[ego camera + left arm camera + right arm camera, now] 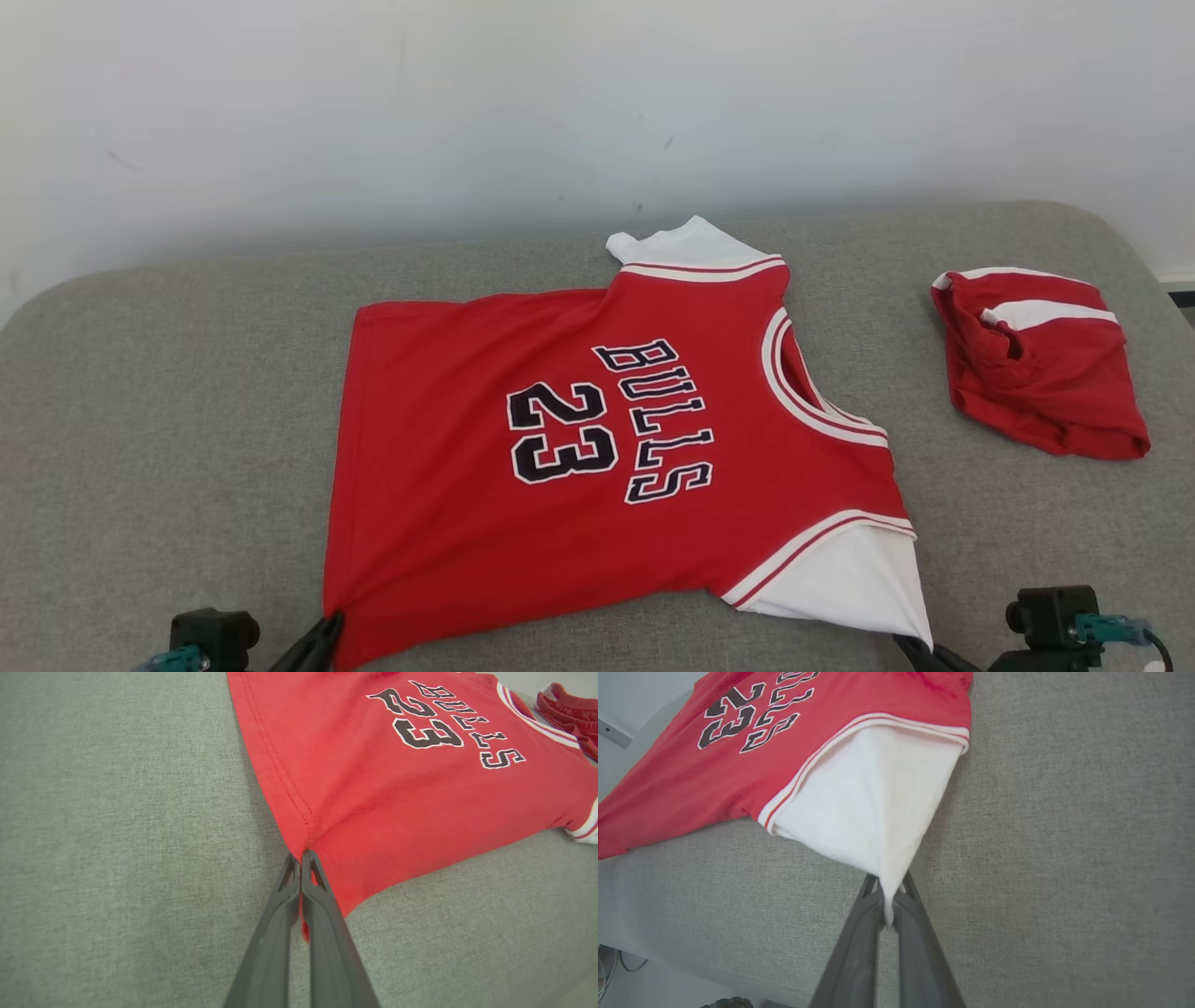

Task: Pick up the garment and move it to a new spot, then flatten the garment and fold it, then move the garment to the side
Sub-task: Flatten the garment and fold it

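Fig.: red shirt [448,411] w/ white sleeves, printed "BULLS 23", is lying spread flat, print side up, near the middle of the grey cloth-covered tabletop [140,420]. Its collar is pointing to the robot's right, hem to its left. L claw [302,856] is pressing its fingers together on the near hem corner, w/ a sliver of red cloth showing btwn them, and the fabric is puckering twd the pinch. R claw [888,890] is likewise pinching the tip of the near white sleeve [864,807], which is tapering to a point btwn the dark fingers. Both claws are sitting at the tabletop's near edge, well apart. A 2nd red-and-white garment [1041,373], bunched up, is lying to the right of the shirt, not touching it. A pale wall [560,103] is standing behind.
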Robot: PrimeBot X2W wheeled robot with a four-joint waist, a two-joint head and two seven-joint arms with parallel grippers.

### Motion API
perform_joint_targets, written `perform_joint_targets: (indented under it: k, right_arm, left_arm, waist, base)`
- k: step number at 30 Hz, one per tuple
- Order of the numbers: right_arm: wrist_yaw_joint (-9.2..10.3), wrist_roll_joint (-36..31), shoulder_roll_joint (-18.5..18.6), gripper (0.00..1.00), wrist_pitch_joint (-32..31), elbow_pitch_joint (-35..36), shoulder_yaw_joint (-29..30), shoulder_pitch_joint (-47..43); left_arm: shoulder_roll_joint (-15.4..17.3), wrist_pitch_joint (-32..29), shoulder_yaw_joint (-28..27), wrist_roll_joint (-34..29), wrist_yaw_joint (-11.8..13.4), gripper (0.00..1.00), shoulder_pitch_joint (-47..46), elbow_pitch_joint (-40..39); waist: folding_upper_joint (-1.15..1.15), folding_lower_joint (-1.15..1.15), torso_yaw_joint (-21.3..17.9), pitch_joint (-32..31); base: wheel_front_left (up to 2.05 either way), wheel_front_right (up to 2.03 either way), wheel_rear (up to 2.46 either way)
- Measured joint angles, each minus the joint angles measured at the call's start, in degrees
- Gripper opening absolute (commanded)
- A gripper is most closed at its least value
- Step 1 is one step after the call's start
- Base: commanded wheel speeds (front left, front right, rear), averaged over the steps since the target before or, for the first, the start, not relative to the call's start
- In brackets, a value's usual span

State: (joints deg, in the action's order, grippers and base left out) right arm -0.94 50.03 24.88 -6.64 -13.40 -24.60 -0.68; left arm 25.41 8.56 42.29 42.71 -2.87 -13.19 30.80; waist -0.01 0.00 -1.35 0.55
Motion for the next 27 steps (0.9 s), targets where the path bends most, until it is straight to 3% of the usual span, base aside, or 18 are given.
perform_joint_targets:
  k: [12,27]
  right_arm:
    - [4.05,2.38,0.8,0.0,-5.0,3.48,0.44,-3.36]
    - [6.55,3.5,2.19,0.0,-10.67,7.8,0.32,-5.02]
  left_arm:
    - [0.09,-2.27,0.93,-1.18,2.98,0.0,0.02,-2.31]
    - [0.88,-5.09,1.35,-1.9,4.95,0.0,0.09,-4.55]
  waist:
    - [0.0,0.01,0.83,0.28]
    - [0.01,0.01,1.46,0.28]
  base:
    - [0.0,0.0,0.0]
    - [0.0,0.0,0.0]
